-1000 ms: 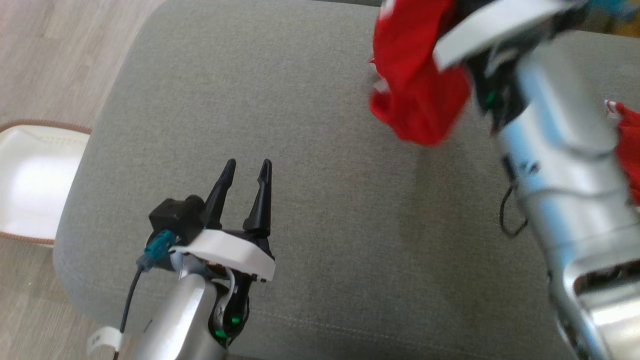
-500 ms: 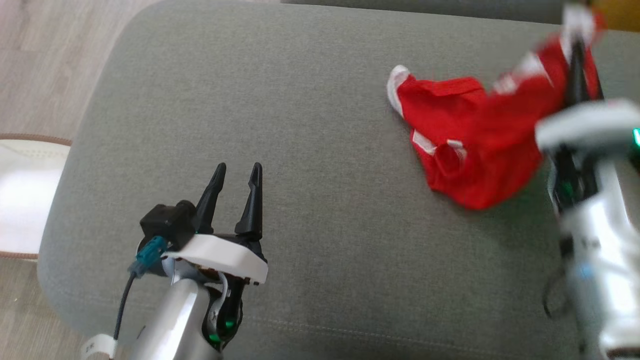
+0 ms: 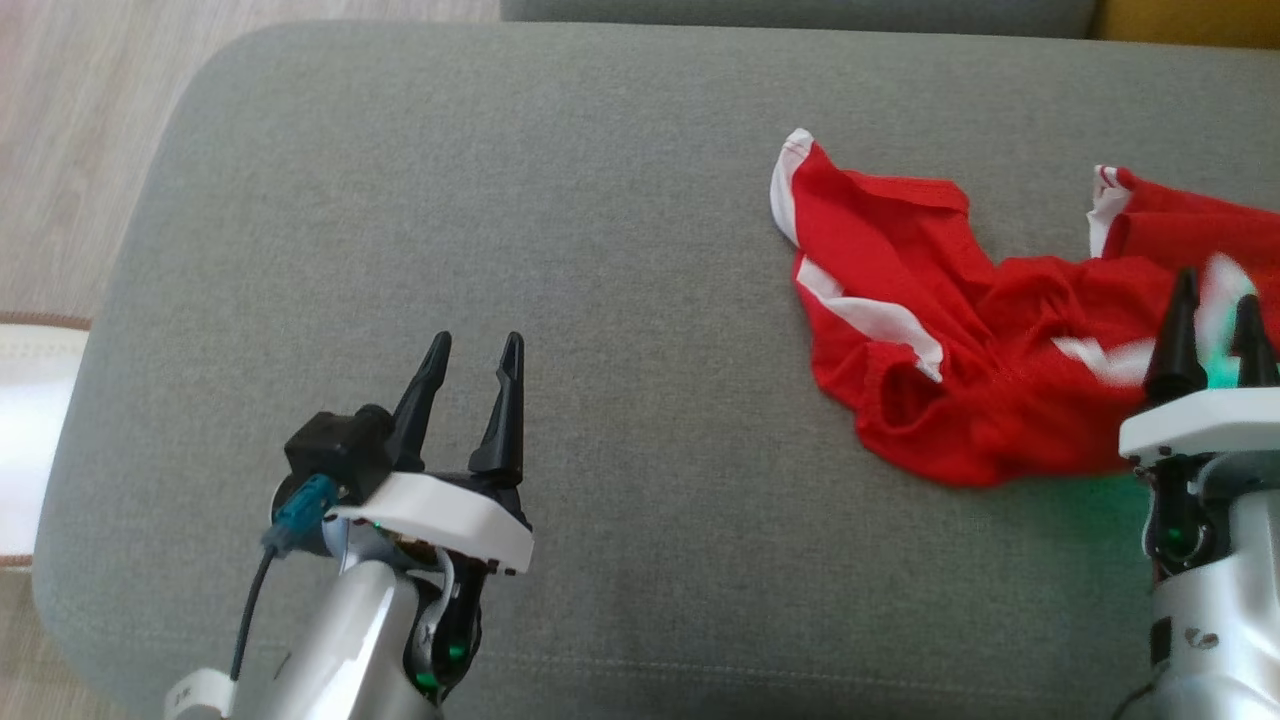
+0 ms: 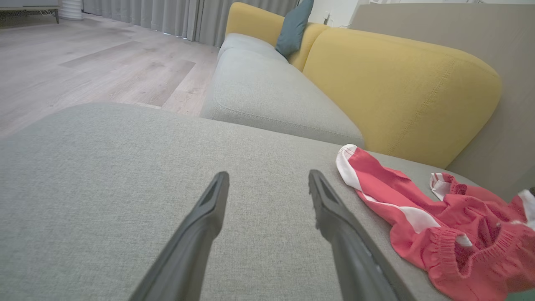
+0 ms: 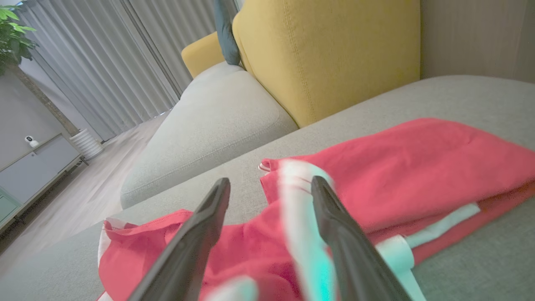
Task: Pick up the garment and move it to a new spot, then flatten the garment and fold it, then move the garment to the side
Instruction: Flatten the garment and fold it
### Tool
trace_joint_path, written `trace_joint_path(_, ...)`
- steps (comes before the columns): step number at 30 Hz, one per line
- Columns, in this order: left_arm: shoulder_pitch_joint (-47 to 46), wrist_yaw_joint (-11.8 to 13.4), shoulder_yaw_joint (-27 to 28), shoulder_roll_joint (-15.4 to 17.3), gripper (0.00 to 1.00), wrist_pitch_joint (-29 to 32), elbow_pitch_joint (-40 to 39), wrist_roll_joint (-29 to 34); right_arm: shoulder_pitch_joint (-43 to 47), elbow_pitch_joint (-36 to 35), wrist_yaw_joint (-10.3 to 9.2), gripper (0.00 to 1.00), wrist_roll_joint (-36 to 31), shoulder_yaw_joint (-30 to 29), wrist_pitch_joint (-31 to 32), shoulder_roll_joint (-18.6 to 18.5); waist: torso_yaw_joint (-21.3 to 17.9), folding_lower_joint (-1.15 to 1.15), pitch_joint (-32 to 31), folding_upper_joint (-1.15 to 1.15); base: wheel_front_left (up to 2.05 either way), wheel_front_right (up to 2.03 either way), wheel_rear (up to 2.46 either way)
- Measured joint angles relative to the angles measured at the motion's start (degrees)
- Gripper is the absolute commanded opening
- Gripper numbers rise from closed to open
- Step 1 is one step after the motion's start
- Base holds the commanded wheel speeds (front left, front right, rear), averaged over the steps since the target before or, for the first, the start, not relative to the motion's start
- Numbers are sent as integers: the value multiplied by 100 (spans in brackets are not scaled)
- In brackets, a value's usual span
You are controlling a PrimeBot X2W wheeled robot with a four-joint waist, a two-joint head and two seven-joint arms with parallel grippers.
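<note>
The garment (image 3: 900, 290) is red with white stripes and lies crumpled on the right half of the grey cushion (image 3: 620, 200). My right gripper (image 3: 1213, 300) stands over its near right part, fingers apart. In the right wrist view a blurred white strip of the garment (image 5: 418, 167) hangs loose between the spread fingers of the right gripper (image 5: 271, 184). My left gripper (image 3: 475, 345) is open over bare cushion, well to the left of the garment. The left wrist view has the left gripper (image 4: 268, 177) spread wide, with the garment (image 4: 384, 184) to its right.
The cushion's rounded left edge drops to a wood floor (image 3: 70, 120), where a white object (image 3: 20, 440) sits. Behind the cushion stand a yellow sofa back (image 4: 401, 83), another grey seat (image 4: 267, 92) and a teal pillow (image 4: 292, 29).
The right gripper swung the garment down from up high, laid it on the cushion and opened. The head camera shifted. The left gripper stayed open in place.
</note>
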Motion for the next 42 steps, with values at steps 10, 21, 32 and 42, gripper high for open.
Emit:
trace_joint_path(10, 2, -2, 15, 0, 100, 0, -1, 12, 552, -1461, 0, 100, -581, 393, 147, 183, -184, 0, -165, 0, 0, 0, 0)
trace_joint_path(21, 107, -43, -41, 1, 100, 0, -1, 13, 1638, -2130, 0, 100, -510, 1493, 203, 265, -247, 0, -238, 0, 0, 0, 0)
trace_joint_path(32, 106, -43, -136, 1, 100, 0, 2, 10, 1482, -1729, 0, 100, -2064, 2022, 842, 256, -76, 0, -167, 0, 0, 0, 0)
trace_joint_path(42, 87, -35, -162, 2, 100, 0, -14, -9, 952, -1062, 0, 100, -3003, 2105, 1047, 62, 119, 0, 28, 0, 0, 0, 0)
